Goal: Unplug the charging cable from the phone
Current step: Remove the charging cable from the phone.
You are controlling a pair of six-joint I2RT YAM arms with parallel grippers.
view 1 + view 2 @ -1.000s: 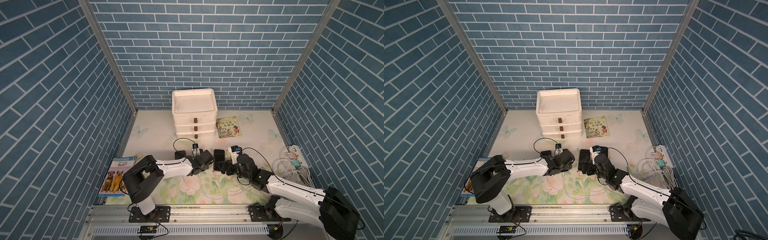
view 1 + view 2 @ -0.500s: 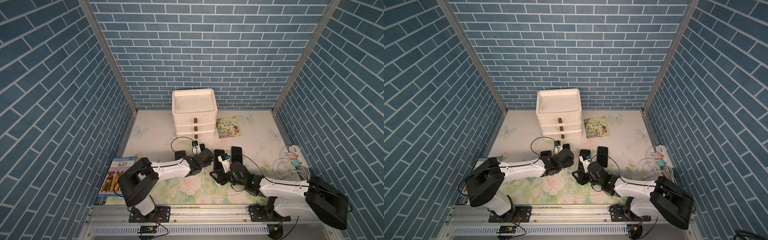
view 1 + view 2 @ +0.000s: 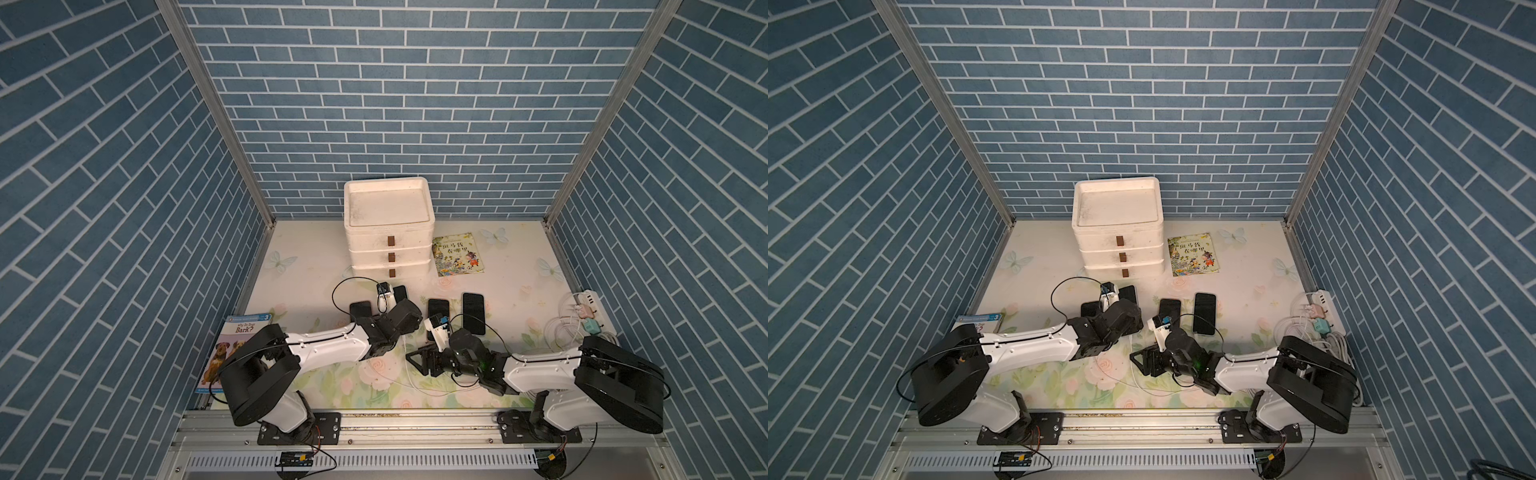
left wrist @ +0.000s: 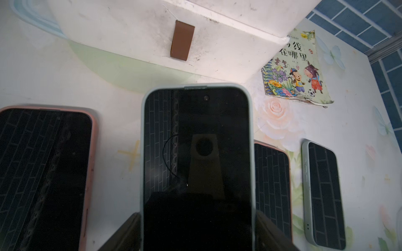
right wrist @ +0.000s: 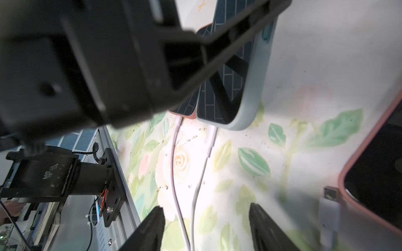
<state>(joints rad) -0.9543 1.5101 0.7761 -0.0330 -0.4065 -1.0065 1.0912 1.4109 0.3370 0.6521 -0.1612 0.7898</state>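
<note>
**Left wrist view.** The left gripper (image 4: pixel 196 219) is clamped on the pale-cased phone (image 4: pixel 196 152), with one finger (image 4: pixel 126 232) against each long edge. The phone fills the centre of the frame, its screen dark. The drawers (image 4: pixel 152 32) stand across the upper frame.

**Right wrist view.** The cable (image 5: pixel 210 141) is plugged into the phone's end at upper centre. A second cable (image 5: pixel 176 130) enters a pink phone (image 5: pixel 186 115) just beside it, to the left. Both white leads run down the frame over the mat (image 5: pixel 282 152) and pass between the fingers (image 5: pixel 152 228) of the right gripper (image 5: pixel 206 207). Its jaws stand apart and hold nothing.

**Both top views.** The two grippers lie near each other at lower centre.
</note>
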